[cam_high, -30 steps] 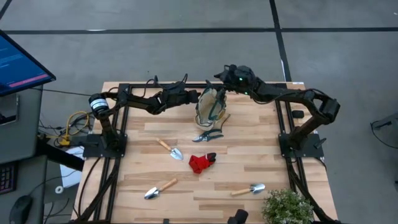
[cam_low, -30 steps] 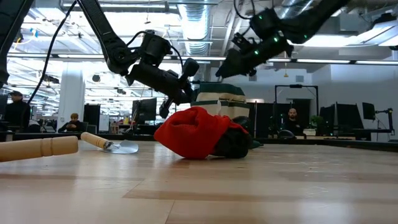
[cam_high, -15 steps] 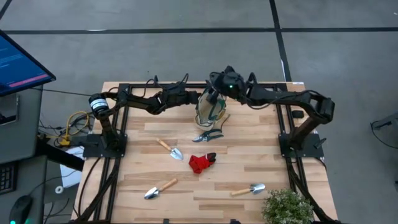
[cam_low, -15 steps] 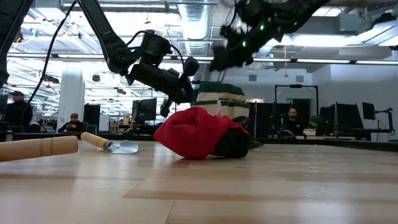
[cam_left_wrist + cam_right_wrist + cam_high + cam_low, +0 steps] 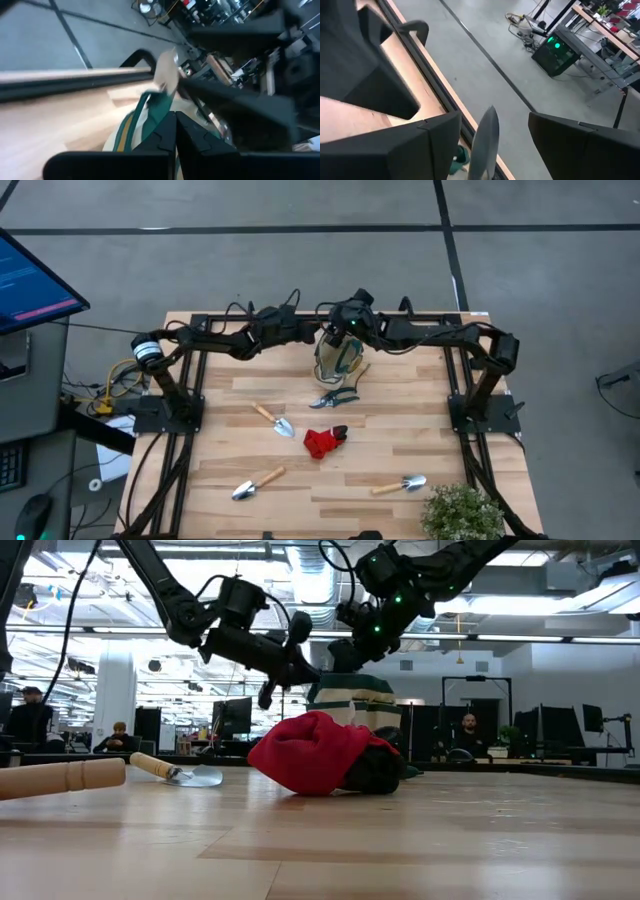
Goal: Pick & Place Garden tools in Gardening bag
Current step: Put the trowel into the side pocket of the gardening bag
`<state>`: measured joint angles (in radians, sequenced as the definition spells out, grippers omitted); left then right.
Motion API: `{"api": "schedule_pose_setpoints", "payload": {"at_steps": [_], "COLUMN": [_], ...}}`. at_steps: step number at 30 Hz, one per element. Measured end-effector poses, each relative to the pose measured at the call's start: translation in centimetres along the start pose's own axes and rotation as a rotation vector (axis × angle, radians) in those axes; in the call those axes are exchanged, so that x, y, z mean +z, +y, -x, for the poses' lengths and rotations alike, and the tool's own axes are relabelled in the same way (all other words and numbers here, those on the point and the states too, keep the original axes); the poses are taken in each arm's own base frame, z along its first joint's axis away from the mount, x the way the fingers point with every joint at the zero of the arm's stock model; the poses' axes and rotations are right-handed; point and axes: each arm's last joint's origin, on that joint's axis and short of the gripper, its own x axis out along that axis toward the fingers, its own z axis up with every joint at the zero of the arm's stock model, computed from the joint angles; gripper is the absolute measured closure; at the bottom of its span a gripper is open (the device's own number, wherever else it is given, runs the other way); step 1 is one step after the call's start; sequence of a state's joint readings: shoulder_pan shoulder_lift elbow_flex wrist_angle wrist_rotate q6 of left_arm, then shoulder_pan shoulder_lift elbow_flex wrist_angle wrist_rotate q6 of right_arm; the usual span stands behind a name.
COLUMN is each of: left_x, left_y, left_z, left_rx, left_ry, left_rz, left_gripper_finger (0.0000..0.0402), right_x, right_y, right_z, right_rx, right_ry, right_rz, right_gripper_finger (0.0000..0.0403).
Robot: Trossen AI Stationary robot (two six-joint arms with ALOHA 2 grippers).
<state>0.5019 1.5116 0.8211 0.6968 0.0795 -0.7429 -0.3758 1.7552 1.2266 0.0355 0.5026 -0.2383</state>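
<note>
Above bag (image 5: 338,358) rim, both grippers.

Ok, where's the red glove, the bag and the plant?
Glove (image 5: 322,443), high view, on its red middle.
Bag (image 5: 338,357), high view, on its beige side.
Plant (image 5: 462,514), high view, on its leaves.

bag (image 5: 340,352) beige w/ green trim, upright near worktop's far edge | shears (image 5: 335,397) just in front | red glove (image 5: 322,441) mid-worktop | three trowels (image 5: 272,419) scattered nearer front
</note>
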Motion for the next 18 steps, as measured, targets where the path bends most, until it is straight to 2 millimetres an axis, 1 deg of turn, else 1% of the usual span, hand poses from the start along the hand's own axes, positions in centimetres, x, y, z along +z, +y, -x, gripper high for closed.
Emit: {"api": "schedule_pose_setpoints", "payload": {"at_steps": [3, 6, 8, 11, 14, 18], "left_x": [0.64, 0.88, 0.98, 0.93, 0.94, 0.93], "left_y": [-0.40, -0.67, -0.77, -0.76, -0.75, -0.74], "left_z": [0.46, 0.73, 0.84, 0.85, 0.85, 0.85], "left_rx": [-0.004, -0.004, -0.003, 0.000, 0.001, 0.001], "left_ry": [-0.014, -0.014, -0.014, -0.010, -0.011, -0.010], "left_rz": [-0.016, -0.043, -0.056, -0.055, -0.056, -0.056], "left_gripper_finger": [0.0397, 0.0398, 0.0398, 0.0398, 0.0398, 0.0398], "right_x": [-0.04, -0.08, -0.11, -0.33, -0.60, -0.84], "right_y": [0.03, 0.03, 0.04, -0.11, -0.11, -0.01], "right_z": [-0.03, -0.03, -0.03, -0.13, -0.24, -0.22], "right_rx": [0.004, 0.004, 0.005, 0.010, 0.058, 0.080], "right_ry": [0.002, 0.006, 0.008, 0.026, 0.041, 0.059], "right_rz": [0.002, 0.003, 0.004, 0.010, 0.017, 0.028], "right_gripper_finger": [0.0192, 0.0217, 0.0243, 0.0292, 0.0337, 0.0374]}}
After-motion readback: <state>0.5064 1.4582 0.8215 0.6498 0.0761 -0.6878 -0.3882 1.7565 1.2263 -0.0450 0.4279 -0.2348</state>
